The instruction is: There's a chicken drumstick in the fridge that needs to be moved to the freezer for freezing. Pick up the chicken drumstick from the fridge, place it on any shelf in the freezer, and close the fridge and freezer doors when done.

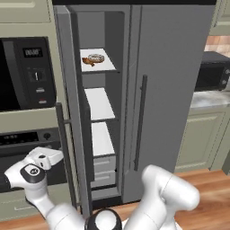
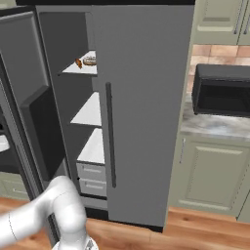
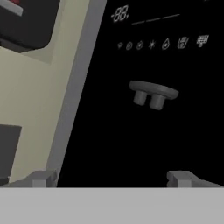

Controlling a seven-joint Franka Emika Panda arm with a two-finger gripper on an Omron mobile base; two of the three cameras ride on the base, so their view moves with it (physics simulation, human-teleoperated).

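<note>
The freezer (image 1: 101, 103) stands with its door (image 1: 67, 67) swung out to the left. On its top white shelf lies the small orange-brown chicken drumstick (image 1: 87, 62) (image 2: 78, 63), right beside a frosted donut (image 1: 96, 58) (image 2: 90, 60). The wider fridge door (image 1: 175, 90) (image 2: 146, 107) is shut, its bar handle (image 1: 142, 121) facing me. My gripper (image 3: 113, 178) is open and holds nothing. It sits low at the left (image 1: 44, 158), on the outer side of the freezer door, looking at the black dispenser panel (image 3: 148, 65) and its grey lever (image 3: 153, 92).
A black wall oven (image 1: 22, 76) fills the wall left of the open door, close to my hand. To the right of the unit, a dark microwave (image 2: 222, 90) sits on a stone counter (image 2: 215, 124) over green cabinets. Wood floor lies below.
</note>
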